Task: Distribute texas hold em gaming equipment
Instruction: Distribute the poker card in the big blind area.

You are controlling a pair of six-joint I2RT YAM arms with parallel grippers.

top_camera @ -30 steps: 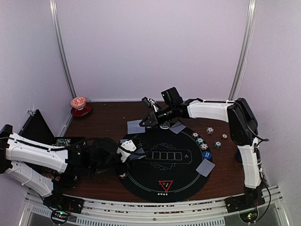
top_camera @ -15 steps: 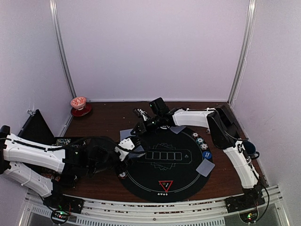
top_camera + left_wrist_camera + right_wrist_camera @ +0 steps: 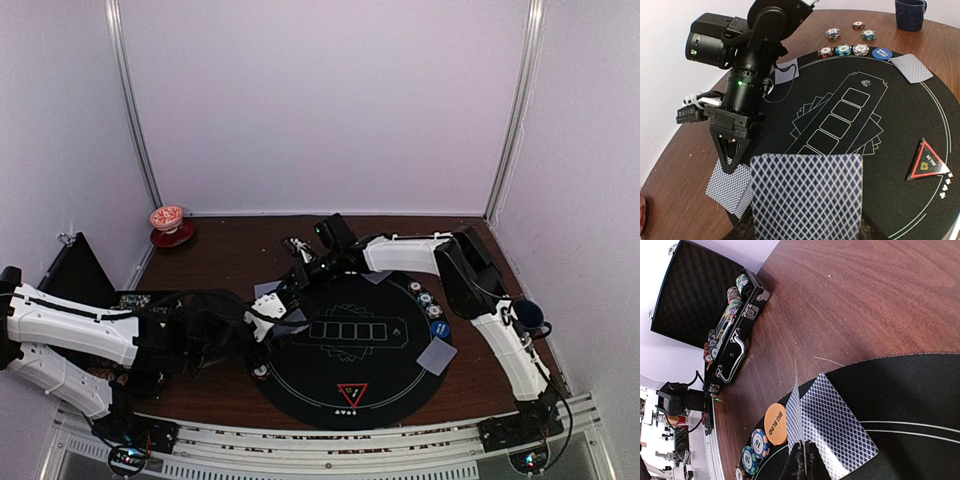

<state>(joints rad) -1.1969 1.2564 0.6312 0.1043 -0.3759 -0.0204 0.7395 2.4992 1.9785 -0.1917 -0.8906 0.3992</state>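
The left gripper (image 3: 268,326) is clamping the card deck (image 3: 807,197), bottom centre of its wrist view. The right gripper (image 3: 733,164) is pinching one card (image 3: 796,412) edge-on over a dealt card on the mat (image 3: 900,150), bottom centre of its wrist view.

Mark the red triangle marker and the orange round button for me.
red triangle marker (image 3: 927,162): left wrist view, middle of its dark printed face.
orange round button (image 3: 775,424): right wrist view, its lettered top.
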